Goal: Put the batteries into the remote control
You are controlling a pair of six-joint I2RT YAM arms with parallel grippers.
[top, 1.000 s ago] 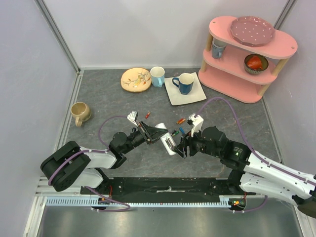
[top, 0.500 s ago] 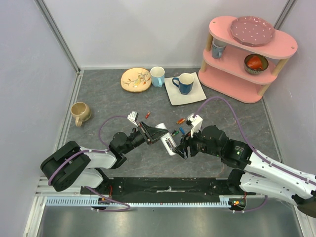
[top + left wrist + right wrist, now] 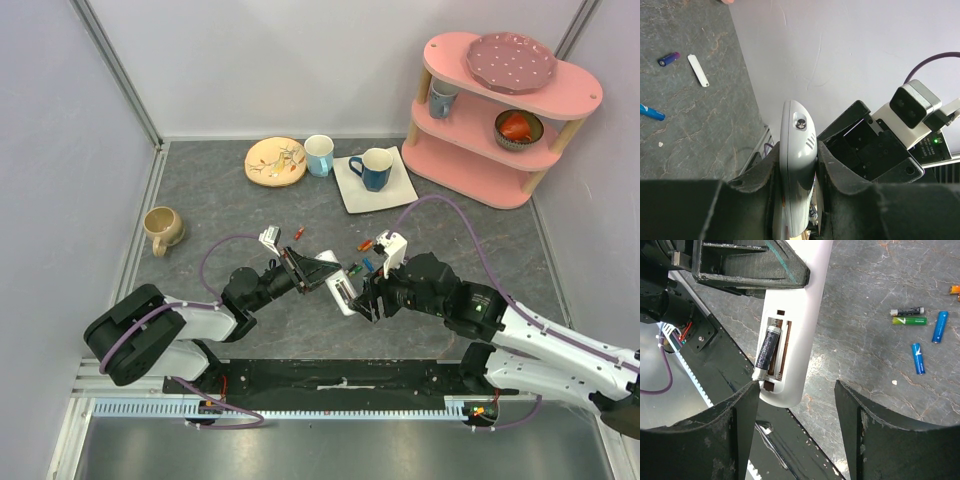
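White plastic remote (image 3: pixel 340 288): raised off the table (image 3: pixel 220 200), between the two arms.

Left gripper (image 3: pixel 797 167): clamped tight on the remote, with one finger pressed to each broad face. The remote's rounded end projects past the fingertips.

Right gripper (image 3: pixel 796 390): jaws spread wide, one on each side of the remote's bay end and holding nothing. One fingertip sits just beside the lower end of the loaded cell. Whether it touches cannot be told.

Battery bay: open and facing the right wrist camera.
- A dark battery (image 3: pixel 767 347) lies lengthwise in one slot.
- The slot beside it shows a bare spring.

Loose batteries (image 3: pixel 910 320): flat on the table, to the side of the remote and apart from it.
- A dark-and-silver one and a green one lie side by side, touching or nearly so.
- Two blue ones lie near them, farther from the remote.
- An orange one is cut off by the edge of the right wrist view.
- In the top view the group lies just beyond the remote, on the right arm's side.

Cover (image 3: pixel 698 70): a slim white strip flat on the table, well apart from the remote. A purple-blue battery lies just beside it.

Tan mug (image 3: pixel 163 228): well to the left of the remote.

Pink shelf (image 3: pixel 480 170): far beyond the remote, to its right.
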